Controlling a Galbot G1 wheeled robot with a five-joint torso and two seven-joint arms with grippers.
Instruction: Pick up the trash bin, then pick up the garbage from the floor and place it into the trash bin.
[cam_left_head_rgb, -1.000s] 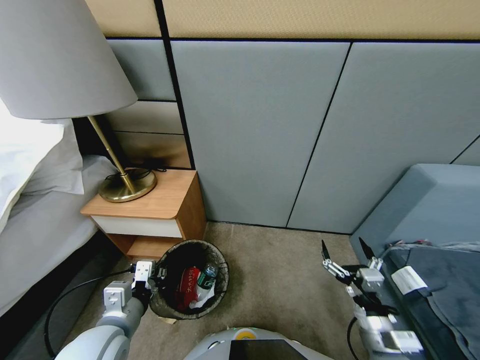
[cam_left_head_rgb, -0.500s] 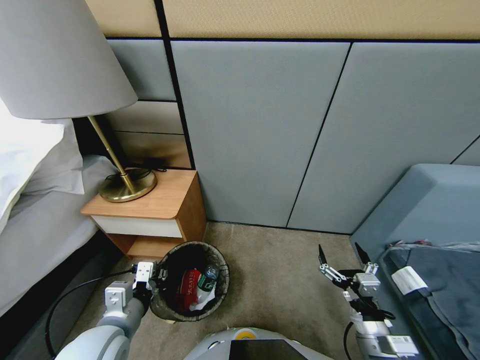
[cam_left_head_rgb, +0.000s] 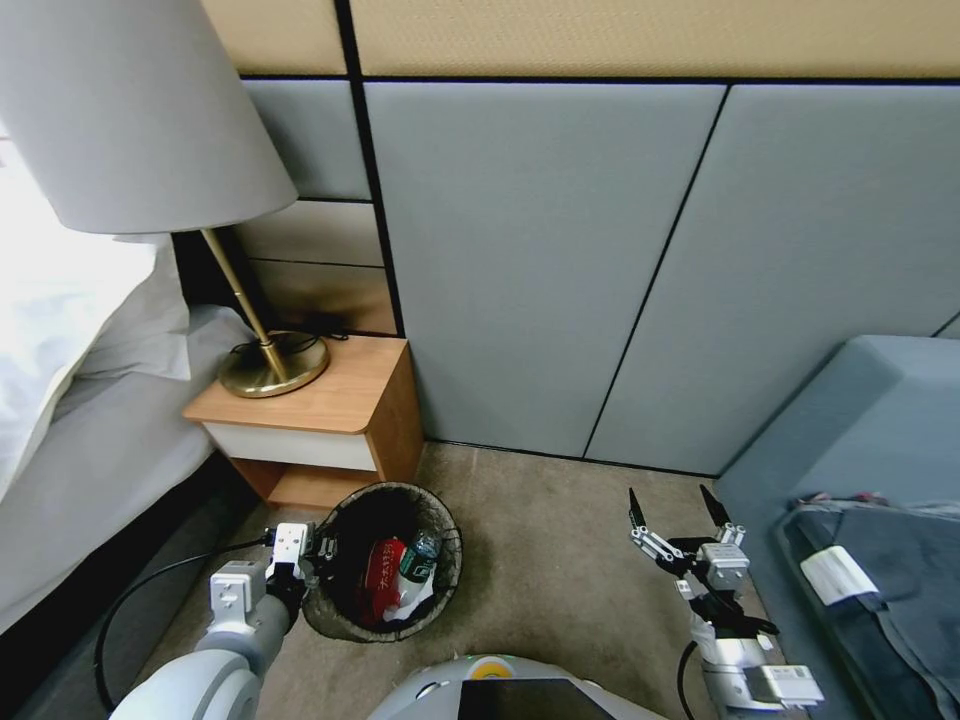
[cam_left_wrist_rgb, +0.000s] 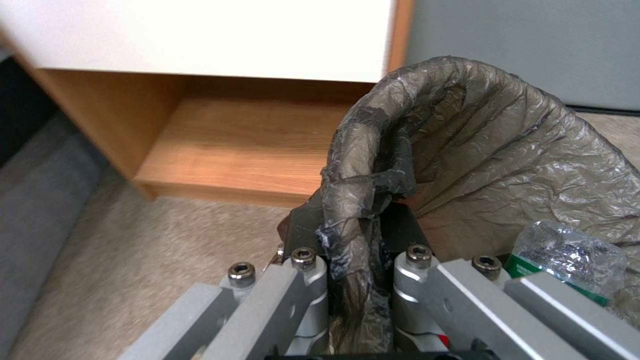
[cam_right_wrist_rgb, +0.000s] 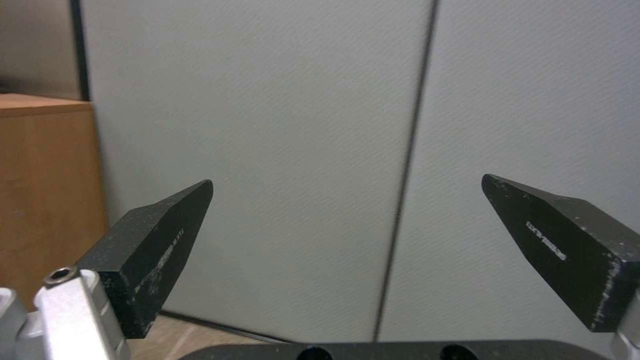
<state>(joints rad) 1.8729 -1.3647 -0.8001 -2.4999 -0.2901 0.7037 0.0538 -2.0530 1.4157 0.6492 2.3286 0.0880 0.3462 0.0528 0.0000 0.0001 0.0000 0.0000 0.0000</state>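
The trash bin (cam_left_head_rgb: 340, 612), a small round bin with a dark liner, sits low over the carpet in front of the nightstand. My left gripper (cam_left_head_rgb: 312, 548) is shut on its left rim. In the left wrist view the left gripper (cam_left_wrist_rgb: 347, 227) pinches the crumpled liner (cam_left_wrist_rgb: 480, 150). Garbage lies inside the bin: a red wrapper (cam_left_head_rgb: 381, 574), a clear green-labelled bottle (cam_left_head_rgb: 421, 553) (cam_left_wrist_rgb: 567, 255) and white paper (cam_left_head_rgb: 416, 600). My right gripper (cam_left_head_rgb: 668, 497) (cam_right_wrist_rgb: 347, 181) hangs open and empty above the carpet, right of the bin, pointing at the grey wall.
A wooden nightstand (cam_left_head_rgb: 320, 410) with a brass lamp (cam_left_head_rgb: 272, 365) stands behind the bin. The bed (cam_left_head_rgb: 80, 470) is at the left. A grey sofa (cam_left_head_rgb: 870, 420) with a dark cloth (cam_left_head_rgb: 880, 570) is at the right. Open carpet (cam_left_head_rgb: 550, 560) lies between the bin and the sofa.
The whole head view has shifted, so the camera has turned a little. The right gripper has sunk slightly and stays open. The left gripper still holds the bin rim.
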